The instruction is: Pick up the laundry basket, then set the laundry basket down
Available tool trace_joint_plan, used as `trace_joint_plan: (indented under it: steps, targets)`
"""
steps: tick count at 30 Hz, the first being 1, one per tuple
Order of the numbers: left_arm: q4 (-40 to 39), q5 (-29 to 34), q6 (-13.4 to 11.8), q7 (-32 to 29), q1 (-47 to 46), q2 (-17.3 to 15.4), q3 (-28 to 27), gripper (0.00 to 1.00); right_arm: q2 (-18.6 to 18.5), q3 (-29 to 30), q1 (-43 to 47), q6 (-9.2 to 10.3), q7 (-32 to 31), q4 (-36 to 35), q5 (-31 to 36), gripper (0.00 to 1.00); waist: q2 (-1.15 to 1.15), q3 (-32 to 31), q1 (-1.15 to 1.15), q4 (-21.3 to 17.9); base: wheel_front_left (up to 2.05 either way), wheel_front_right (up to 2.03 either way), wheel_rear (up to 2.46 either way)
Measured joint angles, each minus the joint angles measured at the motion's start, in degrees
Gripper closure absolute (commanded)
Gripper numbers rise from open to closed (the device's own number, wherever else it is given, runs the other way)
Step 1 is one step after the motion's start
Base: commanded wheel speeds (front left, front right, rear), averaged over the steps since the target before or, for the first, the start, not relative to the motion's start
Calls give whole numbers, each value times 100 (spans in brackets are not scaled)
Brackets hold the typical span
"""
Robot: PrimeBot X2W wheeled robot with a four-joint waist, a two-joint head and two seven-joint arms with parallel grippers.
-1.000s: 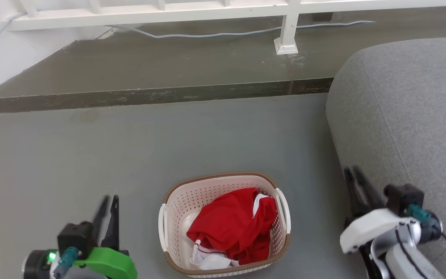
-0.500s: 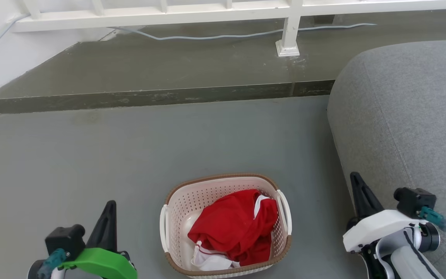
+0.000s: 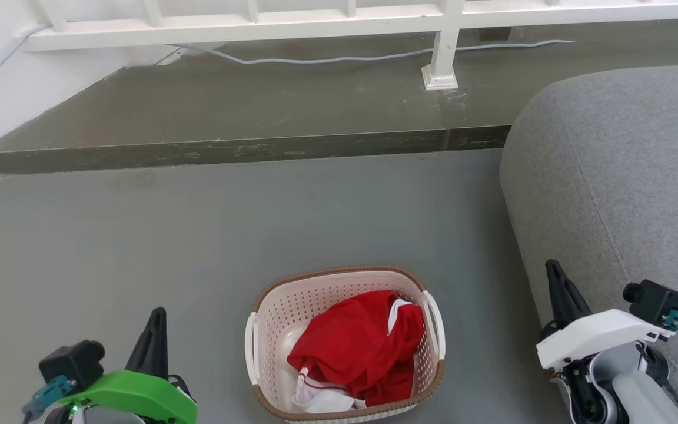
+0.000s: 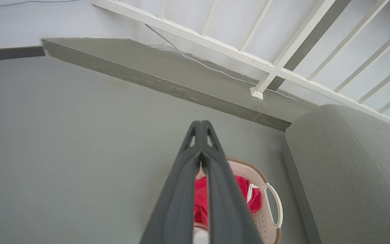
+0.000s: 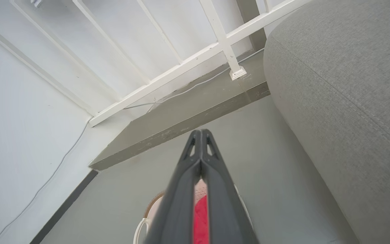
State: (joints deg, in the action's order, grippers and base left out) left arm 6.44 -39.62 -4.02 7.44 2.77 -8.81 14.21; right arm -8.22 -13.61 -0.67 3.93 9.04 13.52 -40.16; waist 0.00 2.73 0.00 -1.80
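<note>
— Cream-white perforated plastic, a brown woven-look rim band, two white side handles: the laundry basket (image 3: 277, 312) stands on the grey floor (image 3: 198, 235) at bottom centre, a red garment (image 3: 356, 347) heaped inside.

— The grippers?

— Left gripper (image 3: 156, 312) lower left, right gripper (image 3: 552, 268) lower right, each with fingers pressed together, both apart from the basket.

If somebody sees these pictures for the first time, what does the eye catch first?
The bright red garment stands out first, bunched inside the laundry basket on the grey floor at the bottom centre of the head view. Next comes the grey sofa on the right, and the two shut end effectors flanking the basket: the left end effector with its green housing, the right end effector with its white one.
</note>
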Motion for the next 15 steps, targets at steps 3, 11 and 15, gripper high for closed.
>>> trace_joint_plan:
  steps: [3, 11, 15]
  targets:
    - [23, -264, 35, -38, -1, 8, -81, 100, 4, 66, 0, -47, -65, 0, -236, 100, 0, -10, 0, 7, 0, 0, 0]
    - [66, -868, 148, -145, -12, 29, -214, 100, 44, 256, -2, -162, -204, 2, -817, 100, 0, -36, 0, 26, 0, 0, 0]
    - [105, -1137, 201, -204, -15, 38, -304, 100, 67, 358, -2, -210, -263, 4, -1099, 100, 0, -50, 0, 36, 0, 0, 0]
